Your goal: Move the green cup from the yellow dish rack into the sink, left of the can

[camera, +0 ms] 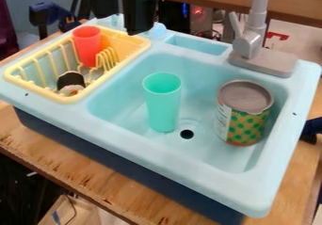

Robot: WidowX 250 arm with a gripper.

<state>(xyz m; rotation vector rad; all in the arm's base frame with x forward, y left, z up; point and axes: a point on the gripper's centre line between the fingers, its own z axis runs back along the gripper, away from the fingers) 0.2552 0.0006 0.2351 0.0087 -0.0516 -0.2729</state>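
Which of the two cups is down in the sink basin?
The mint-green cup, standing upright beside the drain hole; the other one, the red cup, is in the yellow rack.

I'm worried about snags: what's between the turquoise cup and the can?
The camera view shows the drain hole, set in the floor of the toy sink, between the bases of the turquoise cup and the can, nearer the cup.
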